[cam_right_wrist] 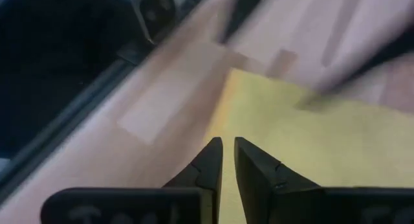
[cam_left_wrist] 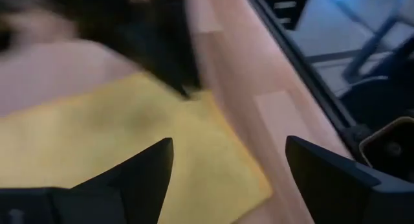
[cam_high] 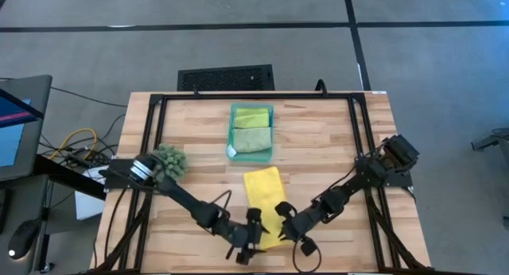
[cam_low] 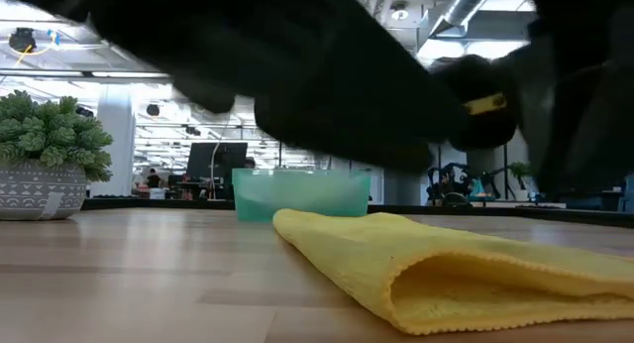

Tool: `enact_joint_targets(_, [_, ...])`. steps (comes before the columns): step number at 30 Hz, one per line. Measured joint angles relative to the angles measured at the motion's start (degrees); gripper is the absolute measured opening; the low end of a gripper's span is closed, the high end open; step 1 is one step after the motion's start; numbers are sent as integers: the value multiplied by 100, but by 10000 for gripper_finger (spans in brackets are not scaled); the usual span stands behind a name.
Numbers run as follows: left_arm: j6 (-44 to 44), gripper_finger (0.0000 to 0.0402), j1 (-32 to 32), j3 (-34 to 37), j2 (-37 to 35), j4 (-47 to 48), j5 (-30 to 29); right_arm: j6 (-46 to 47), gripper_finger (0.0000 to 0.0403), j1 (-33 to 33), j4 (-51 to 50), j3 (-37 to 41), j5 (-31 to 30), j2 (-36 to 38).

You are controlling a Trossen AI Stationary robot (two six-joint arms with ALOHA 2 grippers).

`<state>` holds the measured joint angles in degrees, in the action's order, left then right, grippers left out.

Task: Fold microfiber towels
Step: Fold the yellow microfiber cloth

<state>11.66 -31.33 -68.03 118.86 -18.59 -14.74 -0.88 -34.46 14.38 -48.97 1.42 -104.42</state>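
Both grippers flank the yellow towel [cam_high: 264, 202] at the table's near-centre: left gripper [cam_high: 253, 242] spread wide at its seven o'clock, right gripper [cam_high: 288, 224] nearly pinched, empty, at its four o'clock. At twelve o'clock sits the teal tray [cam_high: 231, 132] holding two green towels [cam_high: 252, 132]; a spiky plant [cam_high: 170, 160] stands at ten o'clock.

An open lab hall: monitor [cam_low: 219, 157], industrial ceiling ducts [cam_low: 474, 0] (distant workstations).
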Motion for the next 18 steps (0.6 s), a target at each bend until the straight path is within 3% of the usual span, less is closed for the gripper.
enact_joint_targets(2, [41,287,-9,0,320,-472,273,43,66,60,-97,4,-5,0])
enact_joint_targets(5, [330,277,47,-46,601,-455,494,82,66,139,-164,2,-3,2])
enact_joint_targets(11, [819,256,206,-64,613,-511,1496,85,66,215,-537,91,-3,2])
enact_joint_targets(18, [629,244,205,-281,405,-335,1595,87,66,236,-538,114,-3,2])
